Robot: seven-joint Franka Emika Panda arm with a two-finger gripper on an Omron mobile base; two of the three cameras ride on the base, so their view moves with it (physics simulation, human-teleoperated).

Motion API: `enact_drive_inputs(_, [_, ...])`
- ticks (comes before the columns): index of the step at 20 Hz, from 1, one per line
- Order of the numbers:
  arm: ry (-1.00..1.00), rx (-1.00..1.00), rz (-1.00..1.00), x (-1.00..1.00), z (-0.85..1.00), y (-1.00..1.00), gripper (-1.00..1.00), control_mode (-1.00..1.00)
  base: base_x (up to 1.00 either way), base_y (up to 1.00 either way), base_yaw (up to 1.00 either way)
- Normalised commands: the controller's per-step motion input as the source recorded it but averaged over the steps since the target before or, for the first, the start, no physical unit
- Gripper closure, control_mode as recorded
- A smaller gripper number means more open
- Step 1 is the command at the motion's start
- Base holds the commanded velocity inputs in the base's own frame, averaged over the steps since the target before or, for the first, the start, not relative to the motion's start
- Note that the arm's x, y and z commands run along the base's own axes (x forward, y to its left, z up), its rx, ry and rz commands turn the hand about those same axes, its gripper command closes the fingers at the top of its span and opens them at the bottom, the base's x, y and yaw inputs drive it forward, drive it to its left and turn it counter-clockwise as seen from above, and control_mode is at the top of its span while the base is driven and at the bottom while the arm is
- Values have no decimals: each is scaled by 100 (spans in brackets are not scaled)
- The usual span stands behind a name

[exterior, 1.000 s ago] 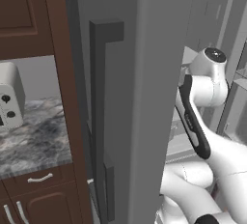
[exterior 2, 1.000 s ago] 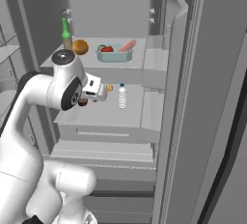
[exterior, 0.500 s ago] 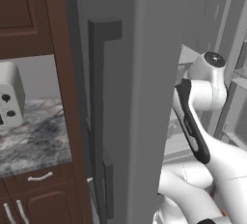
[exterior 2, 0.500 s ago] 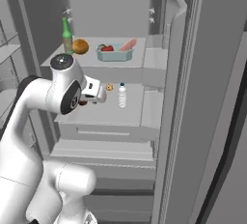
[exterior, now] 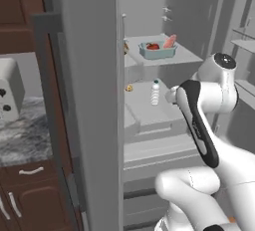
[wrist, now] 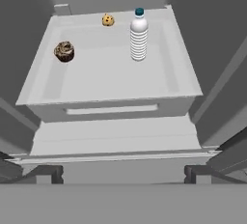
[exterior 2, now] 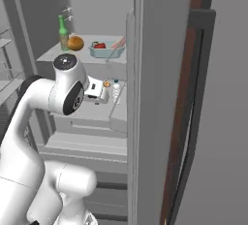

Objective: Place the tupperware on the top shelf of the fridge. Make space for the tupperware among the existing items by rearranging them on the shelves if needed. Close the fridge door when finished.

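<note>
Left base view looks past the grey left door [exterior: 89, 100] into the tall grey two-door fridge [exterior: 199, 6]. A second ago that door's face and dark handle blocked nearly all of this view. The right base picture has shifted as a whole too, so the base has driven and the food has not moved.

The small pale teal see-through tupperware [exterior: 158, 50], holding a red piece and a pink strip, sits on the pale grey top shelf [exterior: 189, 56], as it did before. In the right base view a green glass bottle [exterior 2: 63, 32] and a round orange item [exterior 2: 75, 43] stand beside it.

The tool [wrist: 123, 172] hangs in front of the shelf below, jaws spread wide and holding nothing. On that middle shelf [wrist: 106, 78] stand a small clear ribbed bottle with a teal cap [wrist: 139, 35], a tiny orange-brown lump [wrist: 108, 21] and a dark brown cupcake-shaped pastry [wrist: 64, 51], all well apart from one another.

With the tub on the top shelf and the tool empty, placing looks finished. What seems to come next is bringing the empty tool to the bottle on the middle shelf.

The shelves are flat, smooth and level. Left of the fridge, a white toaster [exterior: 7, 93] sits on a grey speckled stone countertop [exterior: 25, 140] over dark brown wooden cabinets [exterior: 30, 195].
</note>
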Motion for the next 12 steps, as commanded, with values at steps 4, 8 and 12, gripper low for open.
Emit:
enact_drive_inputs(4, [0, 0, 0, 0, 0, 0, -100, 100, -47, 4, 35])
enact_drive_inputs(8, [0, 0, 0, 0, 0, 0, -100, 100, -55, 0, 20])
enact_drive_inputs(12, [0, 0, 0, 0, 0, 0, -100, 100, -52, 5, 3])
